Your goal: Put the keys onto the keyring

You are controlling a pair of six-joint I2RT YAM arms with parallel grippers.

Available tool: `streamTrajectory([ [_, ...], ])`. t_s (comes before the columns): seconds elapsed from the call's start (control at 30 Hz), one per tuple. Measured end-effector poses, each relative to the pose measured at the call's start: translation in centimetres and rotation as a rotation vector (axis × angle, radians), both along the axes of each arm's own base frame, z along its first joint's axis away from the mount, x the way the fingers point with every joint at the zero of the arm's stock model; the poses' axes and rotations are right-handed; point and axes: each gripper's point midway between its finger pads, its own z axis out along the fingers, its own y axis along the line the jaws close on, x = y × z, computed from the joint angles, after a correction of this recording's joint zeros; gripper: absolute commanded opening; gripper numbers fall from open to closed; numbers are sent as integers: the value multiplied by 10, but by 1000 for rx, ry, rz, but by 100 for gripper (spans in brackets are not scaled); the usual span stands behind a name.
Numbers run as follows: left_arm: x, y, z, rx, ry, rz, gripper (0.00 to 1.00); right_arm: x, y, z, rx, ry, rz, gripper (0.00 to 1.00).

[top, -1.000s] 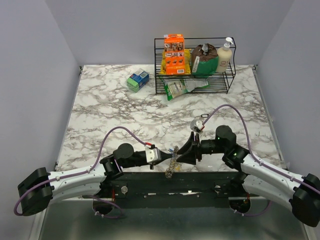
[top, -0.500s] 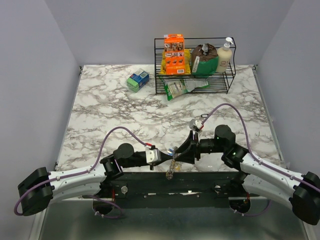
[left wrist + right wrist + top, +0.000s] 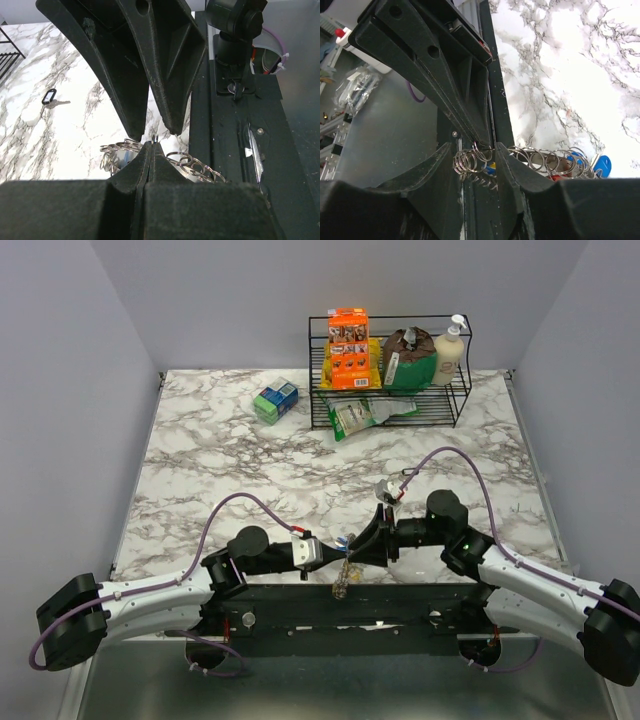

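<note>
The keyring (image 3: 343,582) is a chain of silvery coiled rings hanging at the table's near edge. My left gripper (image 3: 334,552) is shut on one of its rings; in the left wrist view (image 3: 151,144) the rings (image 3: 196,167) spread out on both sides of the pinched tips. My right gripper (image 3: 353,545) is open, and its fingers (image 3: 507,162) straddle the keyring (image 3: 472,161) right beside the left tips. A blue key head (image 3: 602,164) and a red one (image 3: 557,176) hang among the rings. A small black loop (image 3: 50,97) lies loose on the marble.
A black wire rack (image 3: 390,390) with boxes, bags and a soap bottle stands at the back. A green and blue box (image 3: 275,400) lies left of it. The black base frame (image 3: 330,605) runs under the grippers along the table's near edge.
My right gripper has barely moved, but its fingers have drawn closer together. The left gripper has held still with the ring pinched.
</note>
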Motion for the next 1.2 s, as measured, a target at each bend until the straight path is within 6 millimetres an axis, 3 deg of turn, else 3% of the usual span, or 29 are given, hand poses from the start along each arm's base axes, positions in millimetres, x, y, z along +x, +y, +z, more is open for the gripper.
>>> streamTrajectory([
  [0.47,0,0,2,-4,-2,-2,0,0,3,-6,-11,9,10,31],
  [0.63,0,0,4,-9,-5,-1,0,-1,4,-6,-11,-3,15,1],
  [1.07,-1,2,0,7,2,1,0,0,4,-9,-20,1,13,0],
  [1.2,-2,5,3,2,-11,3,14,-2,5,-6,-11,-10,15,0],
])
